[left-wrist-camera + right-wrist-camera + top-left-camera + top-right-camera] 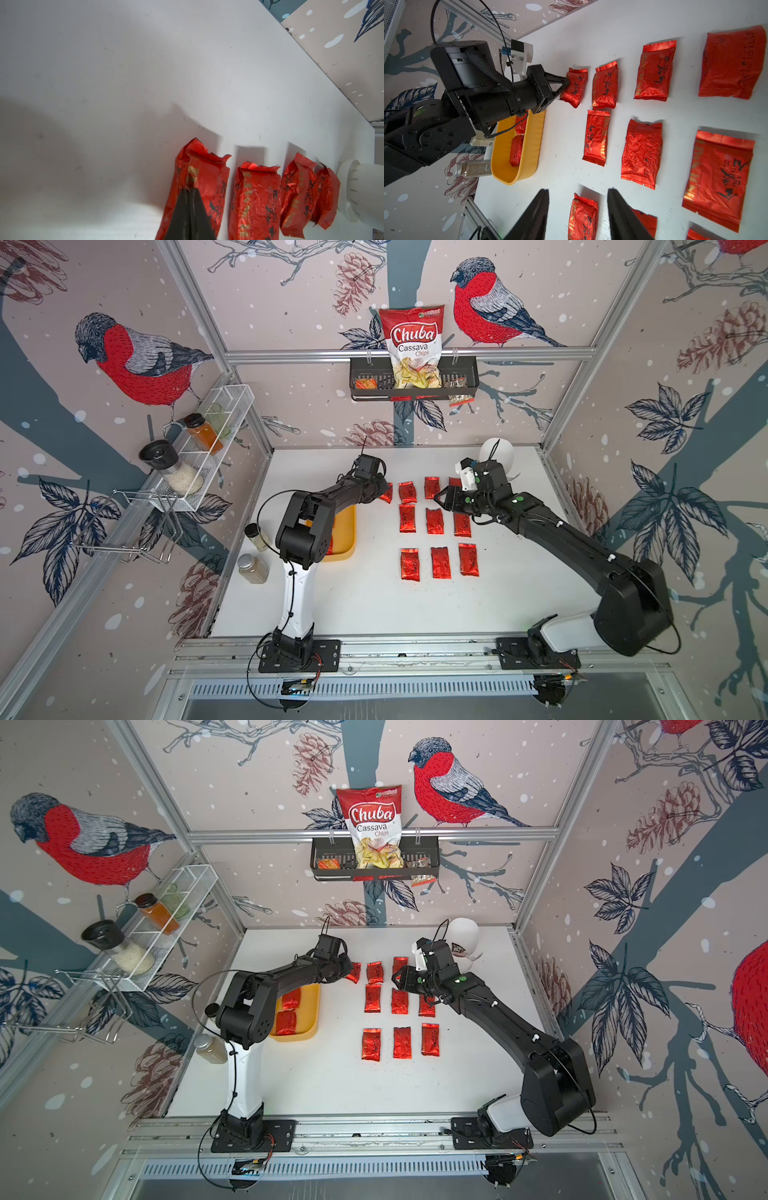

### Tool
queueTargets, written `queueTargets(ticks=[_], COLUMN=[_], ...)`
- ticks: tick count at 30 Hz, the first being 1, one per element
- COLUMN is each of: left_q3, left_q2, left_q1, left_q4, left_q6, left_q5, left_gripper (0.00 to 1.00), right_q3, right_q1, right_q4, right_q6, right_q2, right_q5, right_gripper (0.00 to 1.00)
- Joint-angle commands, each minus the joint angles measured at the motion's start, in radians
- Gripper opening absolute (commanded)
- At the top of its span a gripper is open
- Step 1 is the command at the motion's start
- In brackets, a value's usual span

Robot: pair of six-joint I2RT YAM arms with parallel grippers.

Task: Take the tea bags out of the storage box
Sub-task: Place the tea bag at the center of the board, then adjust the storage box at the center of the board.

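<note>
Tea bags (pixel 434 520), small shiny red foil sachets with dark print, lie mostly out on my white tabletop (pixel 353 605). Nearest me a row of three (pixel 440 562) lies flat, each apart from the next. Beyond it, to my left, stands the shallow mustard-yellow plastic storage box (pixel 531 143), and two sachets (pixel 291 998) lie inside, one behind the other. Level with the box is a second row of three. Farthest is a row of four, and at its left end my left gripper (pixel 568 80) has its jaws pressed together on the end of the last sachet (pixel 575 88), which looks to be resting on the table just beside its neighbour. My right gripper (pixel 578 190) hovers over the right side of the far rows, jaws apart and empty.

I judge the step in hand to be setting this sachet down. To do it well I should spread the jaws fully before I lift, rise straight up so the crinkled foil does not cling and drag, and leave the gap to the neighbour. Then I swing back over the box wall for the two inside.
</note>
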Motion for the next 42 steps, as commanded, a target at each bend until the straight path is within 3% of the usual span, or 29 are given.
queueTargets(ticks=[1, 3, 8, 13, 18, 25, 31, 37, 42], left_q3=[0.002, 0.005, -0.005, -0.058, -0.167, -0.392, -0.565, -0.642, -0.691], left_q2=[-0.011, -0.032, -0.135, -0.347, -0.610, -0.944, -1.097, -1.169, -1.217], left_q1=[-0.002, -0.002, -0.006, -0.014, 0.009, 0.234, 0.482, 0.529, 0.529], left_q4=[0.020, 0.003, -0.026, -0.070, -0.146, -0.233, -0.242, -0.254, -0.241], left_q6=[0.003, 0.012, 0.035, 0.078, 0.131, 0.159, 0.158, 0.165, 0.158], left_q5=[-0.003, -0.019, -0.032, -0.057, -0.078, 0.078, 0.304, 0.335, 0.327], left_gripper=[0.33, 0.43, 0.45, 0.45, 0.46, 0.49, 0.49, 0.50, 0.50], right_q3=[-0.003, -0.001, 0.013, 0.069, 0.195, 0.557, 0.906, 1.213, 1.231], right_q1=[-0.001, -0.001, 0.014, 0.107, 0.238, 0.367, 0.393, 0.403, 0.406], right_q4=[0.003, 0.004, 0.022, 0.049, 0.085, 0.051, -0.020, -0.095, -0.039], right_q6=[-0.002, 0.000, 0.014, 0.042, 0.074, 0.089, 0.128, 0.165, 0.200], right_q2=[-0.013, -0.015, -0.012, 0.052, 0.207, 0.550, 0.857, 1.113, 1.172], right_q5=[0.013, 0.013, 0.017, 0.047, 0.058, 0.024, -0.020, -0.033, -0.031], right_gripper=[0.51, 0.51, 0.52, 0.53, 0.52, 0.49, 0.46, 0.45, 0.45])
